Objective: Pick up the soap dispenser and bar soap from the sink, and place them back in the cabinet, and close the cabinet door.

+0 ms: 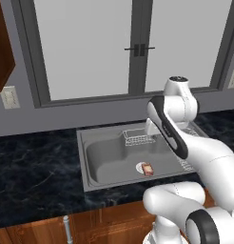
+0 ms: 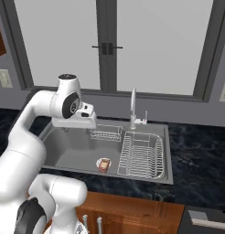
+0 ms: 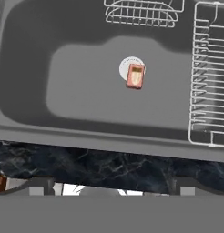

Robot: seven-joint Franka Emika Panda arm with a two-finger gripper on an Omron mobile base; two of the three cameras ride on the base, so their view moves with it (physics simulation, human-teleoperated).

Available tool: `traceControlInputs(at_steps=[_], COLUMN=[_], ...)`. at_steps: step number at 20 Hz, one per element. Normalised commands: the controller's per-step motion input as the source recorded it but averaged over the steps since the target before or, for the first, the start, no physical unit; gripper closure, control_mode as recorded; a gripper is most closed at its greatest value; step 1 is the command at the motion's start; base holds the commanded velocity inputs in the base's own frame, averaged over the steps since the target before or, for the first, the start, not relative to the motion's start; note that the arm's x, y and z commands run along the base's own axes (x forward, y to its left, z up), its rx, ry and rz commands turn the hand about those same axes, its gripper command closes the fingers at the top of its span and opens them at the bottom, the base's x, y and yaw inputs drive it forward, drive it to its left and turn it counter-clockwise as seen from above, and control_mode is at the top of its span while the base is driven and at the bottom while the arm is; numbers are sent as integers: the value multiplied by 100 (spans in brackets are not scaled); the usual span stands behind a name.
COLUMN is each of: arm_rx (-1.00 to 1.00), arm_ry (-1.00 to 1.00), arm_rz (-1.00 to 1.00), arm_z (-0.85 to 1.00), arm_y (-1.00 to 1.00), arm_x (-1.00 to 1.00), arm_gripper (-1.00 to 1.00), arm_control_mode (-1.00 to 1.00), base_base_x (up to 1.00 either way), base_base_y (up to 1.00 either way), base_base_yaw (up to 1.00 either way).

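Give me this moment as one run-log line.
gripper: open, above sink | bar soap: in basin, partly on white drain, not grasped | dish rack: right of soap

The sink (image 3: 27, 68) is plain mid-grey, shading darker along its walls. In it, the bar soap (image 3: 135, 76) is reddish-brown with a paler tan face, and the round drain (image 3: 126, 66) under it is white. The dish rack (image 3: 209, 77) and small basket (image 3: 143, 11) are thin white-silver wire. The countertop (image 1: 33, 167) is black stone veined with faint grey-white marbling. The base cabinets (image 2: 132, 212) are warm reddish-brown wood.
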Motion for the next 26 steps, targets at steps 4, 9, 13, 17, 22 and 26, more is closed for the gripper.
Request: traceControlInputs(at_steps=[4,9,13,17,22,26], arm_rx=[0,0,0,0,0,0], arm_ry=[-3,-4,-5,-4,-3,0], arm_rz=[0,0,-1,-5,-12,-18], arm_z=[-48,-47,-47,-43,-30,-23], arm_y=[-12,-8,-4,-1,0,0], arm_x=[23,26,26,28,28,29], arm_gripper=[-100,-100,-100,-100,-100,-100], arm_control_mode=[-100,-100,-100,-100,-100,-100], base_base_x=[0,0,0,0,0,0], base_base_y=[0,0,0,0,0,0], base_base_yaw=[0,0,0,0,0,0])
